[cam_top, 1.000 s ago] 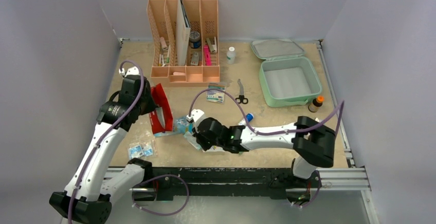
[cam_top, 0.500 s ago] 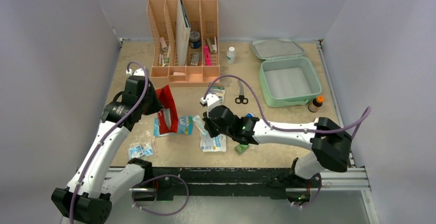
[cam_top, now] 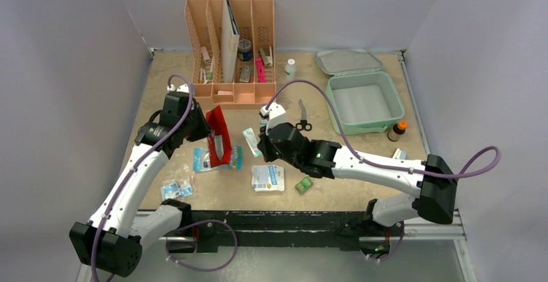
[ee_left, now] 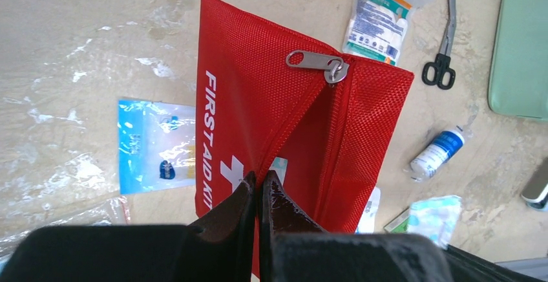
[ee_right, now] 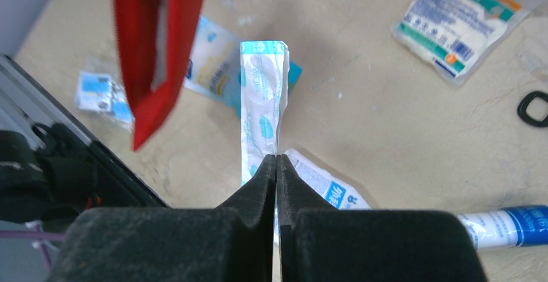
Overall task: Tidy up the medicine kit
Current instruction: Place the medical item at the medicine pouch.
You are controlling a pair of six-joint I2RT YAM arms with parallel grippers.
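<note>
The medicine kit [cam_top: 362, 104] is a mint-green case at the back right, its lid [cam_top: 347, 61] open flat behind it; its edge [ee_left: 520, 43] shows in the left wrist view. My left gripper [cam_top: 204, 127] [ee_left: 260, 182] is shut on the open zip edge of a red first-aid pouch [cam_top: 218, 138] [ee_left: 284, 114] and holds it hanging above the table. My right gripper [cam_top: 261, 145] [ee_right: 276, 159] is shut on a narrow white-and-blue plaster strip [cam_top: 249, 137] [ee_right: 262, 101], just right of the pouch [ee_right: 158, 43].
A peach organizer [cam_top: 231, 49] stands at the back. Scissors [cam_top: 302, 119], a white bottle [cam_top: 290, 69], an orange-capped bottle [cam_top: 397, 130], a gauze packet [cam_top: 268, 177], a green sachet [cam_top: 304, 185], blue packets [cam_top: 204, 160] [cam_top: 176, 189] and a tube [ee_right: 510, 224] lie about.
My right gripper lifted the strip off the near-centre pile and carried it back, beside the pouch. My left arm swung the red pouch rightward.
</note>
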